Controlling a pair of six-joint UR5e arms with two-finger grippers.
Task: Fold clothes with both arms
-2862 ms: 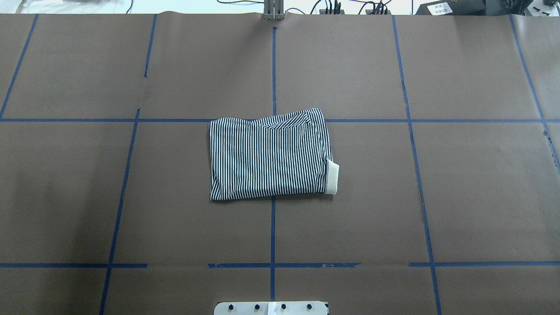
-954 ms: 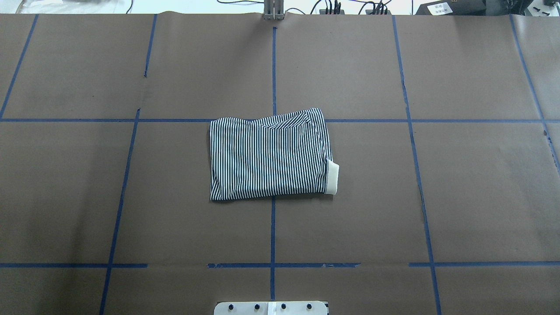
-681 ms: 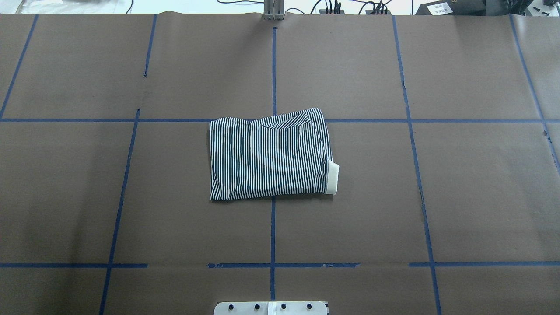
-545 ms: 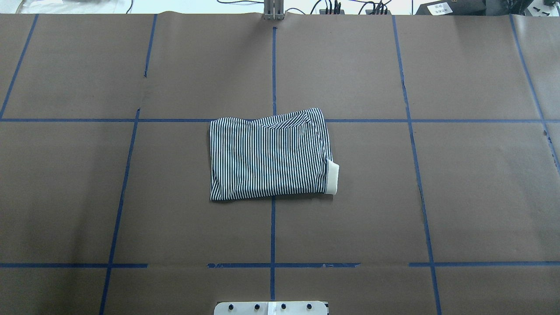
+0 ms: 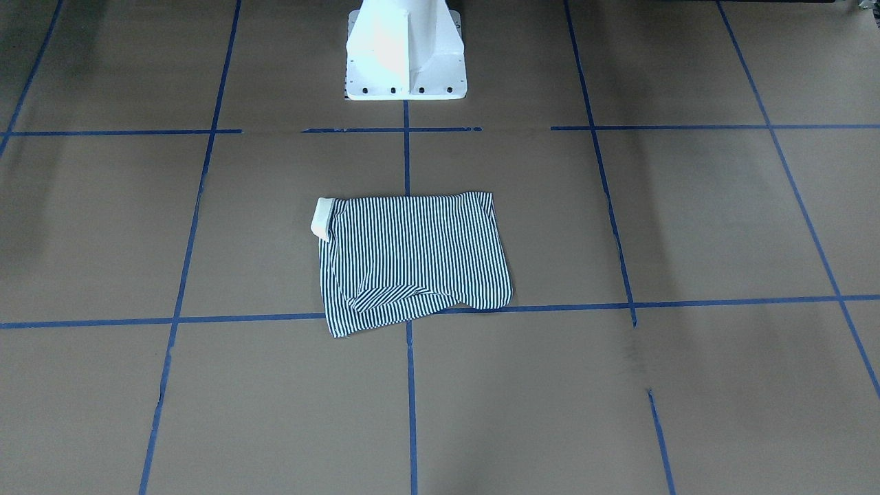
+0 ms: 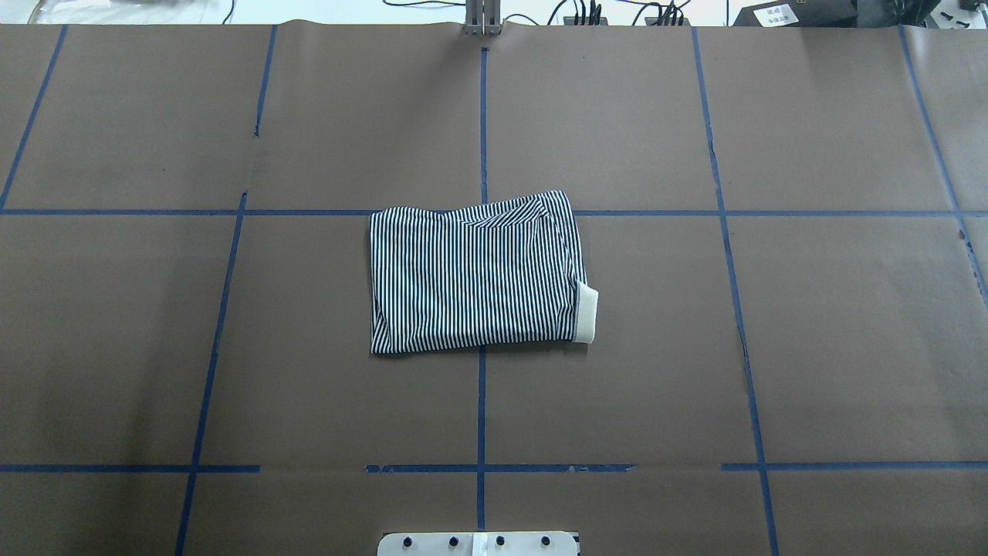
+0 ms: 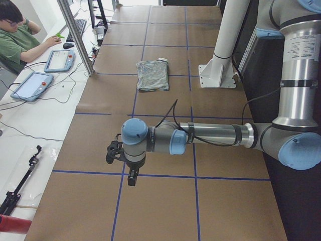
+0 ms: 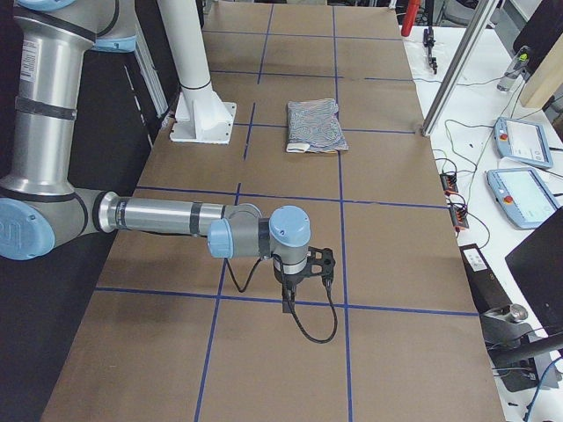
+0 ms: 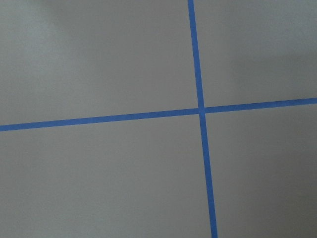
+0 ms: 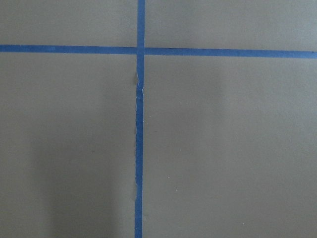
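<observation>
A: Where is the shirt [image 6: 475, 278]?
B: Folded, in the middle of the table [image 6: 772, 347], far from every edge.
A: Is something holding it?
B: No. The left gripper [image 7: 131, 176] and right gripper [image 8: 288, 299] hang near opposite table ends, apart from it. Open or closed, I cannot tell.

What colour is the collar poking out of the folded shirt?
Cream; the collar shows best overhead.

The thin-striped navy-and-white polo shirt [image 6: 475, 278] lies folded into a flat, roughly square packet at the middle of the brown table [image 6: 810, 347]. Its cream collar [image 6: 587, 313] pokes out at the corner nearest the robot's edge and right end. The silver-grey left arm [image 7: 210, 134] and right arm [image 8: 167, 215] stretch level over the table's left and right ends, well apart from the shirt.
</observation>
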